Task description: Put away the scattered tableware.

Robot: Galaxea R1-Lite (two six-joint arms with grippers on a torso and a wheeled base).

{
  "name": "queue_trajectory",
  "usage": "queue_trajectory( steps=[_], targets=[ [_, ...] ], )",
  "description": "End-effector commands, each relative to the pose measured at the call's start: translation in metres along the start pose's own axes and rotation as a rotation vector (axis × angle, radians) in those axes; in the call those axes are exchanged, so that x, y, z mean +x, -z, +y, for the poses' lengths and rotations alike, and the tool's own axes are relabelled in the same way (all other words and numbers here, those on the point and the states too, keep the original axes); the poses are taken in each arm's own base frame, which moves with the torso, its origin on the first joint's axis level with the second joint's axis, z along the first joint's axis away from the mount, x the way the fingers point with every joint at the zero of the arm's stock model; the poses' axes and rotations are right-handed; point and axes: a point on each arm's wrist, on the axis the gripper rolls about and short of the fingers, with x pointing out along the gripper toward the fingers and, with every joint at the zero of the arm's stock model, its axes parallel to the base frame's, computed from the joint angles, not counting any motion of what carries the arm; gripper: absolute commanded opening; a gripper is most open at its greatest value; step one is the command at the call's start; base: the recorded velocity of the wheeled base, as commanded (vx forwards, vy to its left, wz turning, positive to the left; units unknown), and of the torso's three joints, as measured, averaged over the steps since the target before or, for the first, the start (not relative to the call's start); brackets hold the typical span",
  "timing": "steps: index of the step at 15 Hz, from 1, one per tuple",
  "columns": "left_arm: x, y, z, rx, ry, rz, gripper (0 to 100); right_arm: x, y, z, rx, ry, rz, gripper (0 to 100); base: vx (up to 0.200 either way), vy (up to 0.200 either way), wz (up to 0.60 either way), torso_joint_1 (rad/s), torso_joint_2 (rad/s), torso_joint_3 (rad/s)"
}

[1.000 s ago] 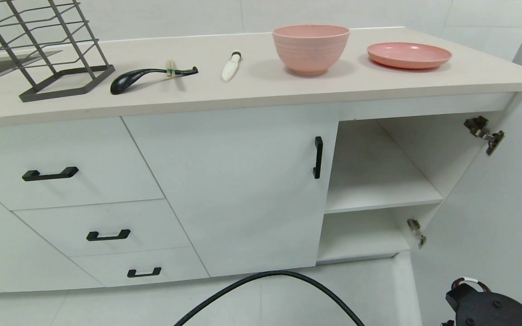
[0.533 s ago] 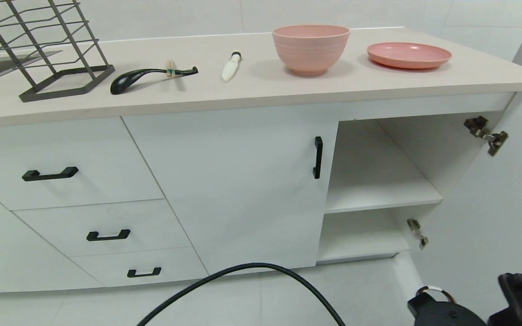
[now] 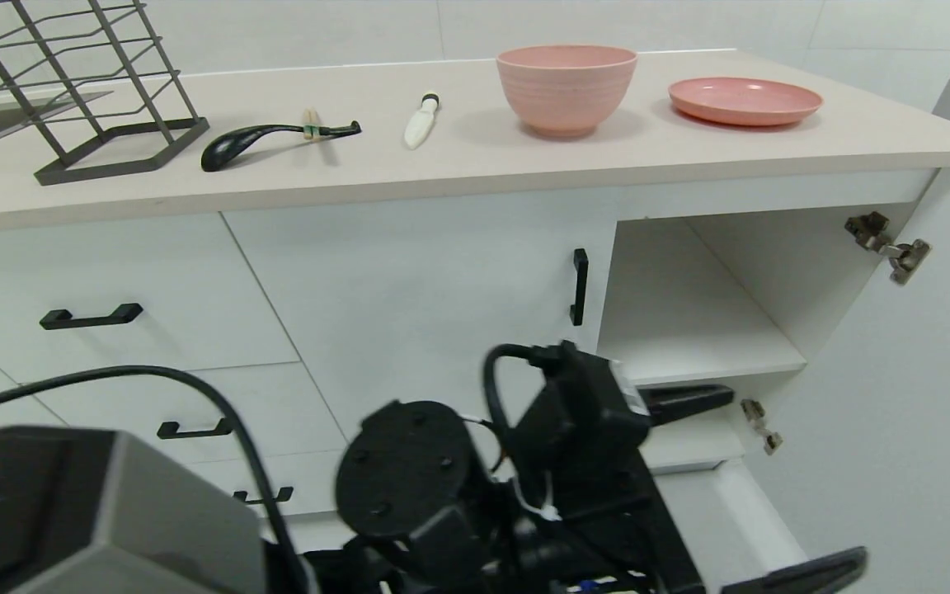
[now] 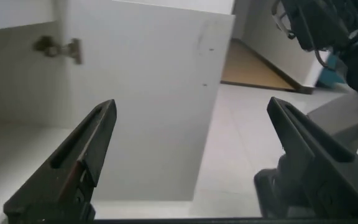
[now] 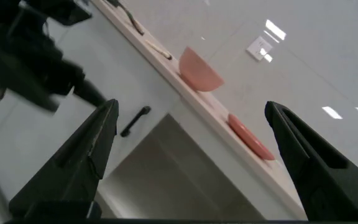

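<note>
The deep pink bowl [image 3: 566, 87] stands toward the back right of the beige countertop [image 3: 442, 177]. The flat pink plate [image 3: 744, 100] sits beside it, nearer the right edge. Left of the bowl lie a small white utensil [image 3: 420, 124] and a black curved ladle [image 3: 248, 143], with what may be pale chopsticks [image 3: 308, 124] across its handle. A black wire rack [image 3: 104, 115] stands at the left end. None of the tableware is stowed yet.

Below the plate, the white cabinet door [image 3: 920, 396] hangs open, exposing a shelf [image 3: 689, 351]. The left gripper [image 3: 788, 478] sits low before that opening, fingers spread wide and holding nothing. The right gripper [image 5: 191, 118], aimed up at the counter from below, is likewise spread and empty.

Opening the cabinet looks done, so picking up comes next. That calls for lifting an arm above the countertop's front edge and closing on a rim, probably the bowl's or the plate's. The shallow plate would need a pinch at its edge.

A second ago the foreground held a cable and a black arm part at the bottom right. Since then the left arm has swung in before the drawers [image 3: 195, 429], and the door stands slightly wider. The tableware has not moved.
</note>
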Motion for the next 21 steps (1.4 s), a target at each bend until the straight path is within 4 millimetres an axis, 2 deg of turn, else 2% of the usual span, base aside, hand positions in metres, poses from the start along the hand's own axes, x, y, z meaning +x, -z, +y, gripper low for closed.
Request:
queue_trajectory(
  steps=[1, 3, 6, 8, 10, 11, 12, 14, 16, 17, 18, 20, 21],
  targets=[
    [-0.067, -0.046, -0.008, 0.041, -0.086, -0.026, 100, 0.001, 0.004, 0.004, 0.069, -0.050, -0.025, 100, 0.000, 0.000, 0.00, 0.000, 0.00, 0.000],
    [-0.108, -0.059, -0.016, 0.059, -0.149, -0.018, 100, 0.000, 0.009, 0.008, 0.130, -0.066, -0.002, 100, 0.000, 0.000, 0.00, 0.000, 0.00, 0.000],
    [-0.182, -0.081, -0.032, 0.133, -0.324, -0.060, 100, -0.018, 0.008, 0.031, 0.265, -0.103, 0.098, 100, 0.000, 0.000, 0.00, 0.000, 0.00, 0.000],
    [-0.218, -0.091, -0.043, 0.206, -0.461, -0.099, 100, -0.034, 0.005, 0.050, 0.306, -0.127, 0.137, 100, 0.000, 0.000, 0.00, 0.000, 0.00, 0.000],
    [-0.250, -0.098, -0.057, 0.281, -0.642, -0.095, 100, -0.035, 0.008, 0.053, 0.328, -0.142, 0.157, 100, 0.000, 0.000, 0.00, 0.000, 0.00, 0.000],
    [-0.256, -0.100, -0.062, 0.304, -0.686, -0.097, 100, -0.035, 0.009, 0.053, 0.340, -0.147, 0.161, 100, 0.000, 0.000, 0.00, 0.000, 0.00, 0.000],
    [-0.272, -0.102, -0.084, 0.350, -0.785, -0.102, 100, -0.032, 0.015, 0.054, 0.432, -0.222, 0.157, 100, 0.000, 0.000, 0.00, 0.000, 0.00, 0.000],
    [-0.287, -0.093, -0.119, 0.370, -0.862, -0.095, 100, -0.031, 0.019, 0.057, 0.528, -0.328, 0.123, 100, 0.000, 0.000, 0.00, 0.000, 0.00, 0.000],
    [-0.298, -0.088, -0.161, 0.408, -0.914, -0.111, 100, -0.032, 0.019, 0.057, 0.517, -0.269, 0.157, 100, 0.000, 0.000, 0.00, 0.000, 0.00, 0.000],
    [-0.303, -0.078, -0.180, 0.396, -0.942, -0.090, 100, -0.035, 0.018, 0.057, 0.492, -0.200, 0.186, 100, 0.000, 0.000, 0.00, 0.000, 0.00, 0.000],
    [-0.304, -0.068, -0.184, 0.358, -1.017, -0.036, 100, -0.039, 0.017, 0.060, 0.488, -0.136, 0.225, 100, 0.000, 0.000, 0.00, 0.000, 0.00, 0.000],
    [-0.307, -0.063, -0.179, 0.383, -1.083, -0.061, 100, -0.050, 0.016, 0.070, 0.502, -0.067, 0.296, 100, 0.000, 0.000, 0.00, 0.000, 0.00, 0.000],
    [-0.314, -0.029, -0.163, 0.353, -1.155, 0.033, 100, -0.068, 0.019, 0.091, 0.568, -0.023, 0.385, 100, 0.000, 0.000, 0.00, 0.000, 0.00, 0.000]
  ],
)
